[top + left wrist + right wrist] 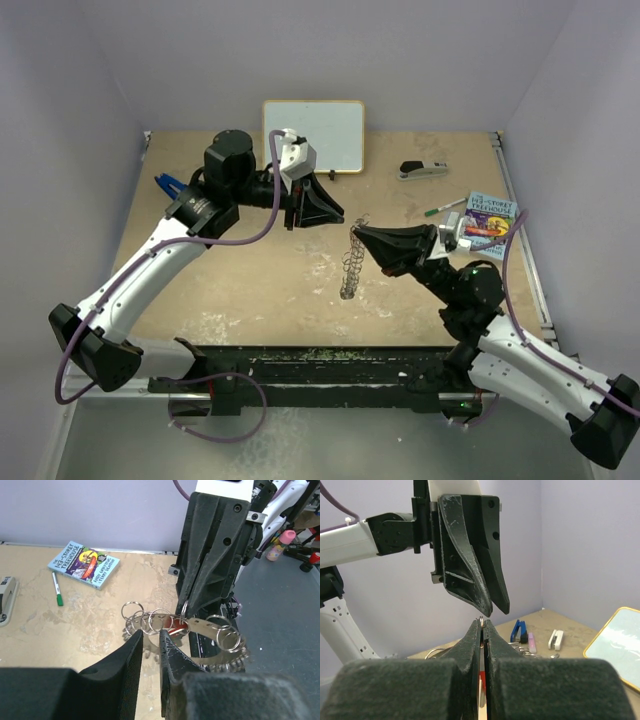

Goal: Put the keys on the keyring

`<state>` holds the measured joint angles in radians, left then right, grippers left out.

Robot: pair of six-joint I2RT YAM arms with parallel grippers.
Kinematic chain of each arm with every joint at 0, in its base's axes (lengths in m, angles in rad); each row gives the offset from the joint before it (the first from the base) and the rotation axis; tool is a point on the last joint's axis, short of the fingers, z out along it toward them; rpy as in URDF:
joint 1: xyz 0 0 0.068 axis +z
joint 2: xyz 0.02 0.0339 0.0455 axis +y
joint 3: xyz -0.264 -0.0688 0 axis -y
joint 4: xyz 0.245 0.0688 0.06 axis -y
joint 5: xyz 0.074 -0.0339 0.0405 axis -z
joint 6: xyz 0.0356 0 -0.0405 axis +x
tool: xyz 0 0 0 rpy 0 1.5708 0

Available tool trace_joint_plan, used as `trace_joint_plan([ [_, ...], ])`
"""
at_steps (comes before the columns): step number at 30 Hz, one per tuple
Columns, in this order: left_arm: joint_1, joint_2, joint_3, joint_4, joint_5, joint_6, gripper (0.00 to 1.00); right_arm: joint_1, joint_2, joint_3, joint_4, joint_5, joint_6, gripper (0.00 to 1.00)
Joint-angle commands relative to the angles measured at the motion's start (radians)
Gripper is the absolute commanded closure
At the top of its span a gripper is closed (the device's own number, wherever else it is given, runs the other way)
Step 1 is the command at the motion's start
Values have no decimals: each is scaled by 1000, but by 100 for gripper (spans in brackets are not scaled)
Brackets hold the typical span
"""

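The tan, white-scuffed counter (250,290) is carrying a gold-framed whiteboard (312,135) at its far edge. Right of the whiteboard, a grey and black stapler (424,170) is lying flat. Further right of the whiteboard and nearer the arms, a green-tipped pen (443,208) is lying just beside a "143-Storey Treehouse" paperback (490,220). Left of the whiteboard, a blue object (168,183), a small pink piece (531,641) and two white pieces (556,639) are lying close together.
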<state>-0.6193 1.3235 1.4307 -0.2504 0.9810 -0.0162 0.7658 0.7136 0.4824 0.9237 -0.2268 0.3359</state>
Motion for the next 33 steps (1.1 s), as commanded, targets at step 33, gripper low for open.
trace_joint_plan([
  [33,-72,1,-194,132,54,90,60,3,49,49,141,31,111,100],
])
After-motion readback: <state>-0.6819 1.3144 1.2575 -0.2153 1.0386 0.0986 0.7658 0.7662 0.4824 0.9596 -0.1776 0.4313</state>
